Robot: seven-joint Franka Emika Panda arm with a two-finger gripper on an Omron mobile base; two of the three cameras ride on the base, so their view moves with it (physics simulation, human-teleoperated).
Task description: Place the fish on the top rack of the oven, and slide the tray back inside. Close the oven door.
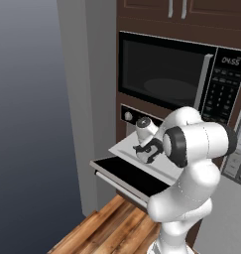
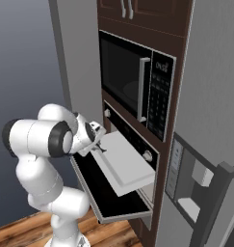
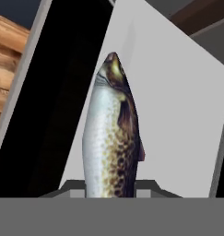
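Hand view shows the fish (image 3: 112, 138) long and narrow, with a silver belly and a brown spotted back, its head pointing away from the camera. It lies in front of the pale grey tray (image 3: 178, 115), which is pulled out of the oven, and its near end goes down between the jaws, so the jaws are closed on the fish.

Left base view shows the white arm bent forward, with the gripper (image 1: 148, 151) low over the tray (image 1: 124, 146), near its left part. The oven door (image 1: 127, 176) is open and lies flat below the tray, black and glossy, with its silver bar handle along the front edge. The oven (image 1: 129, 115) has a black control strip with a round silver knob above the opening. Above it sits a black microwave (image 1: 166, 74) with a number keypad.

Right base view shows the same tray (image 2: 125, 164) sticking far out over the open door (image 2: 106, 193), and the gripper (image 2: 98, 144) at the tray's back left corner. Whether the fish touches the tray cannot be told. The floor (image 1: 112, 230) is brown wood.
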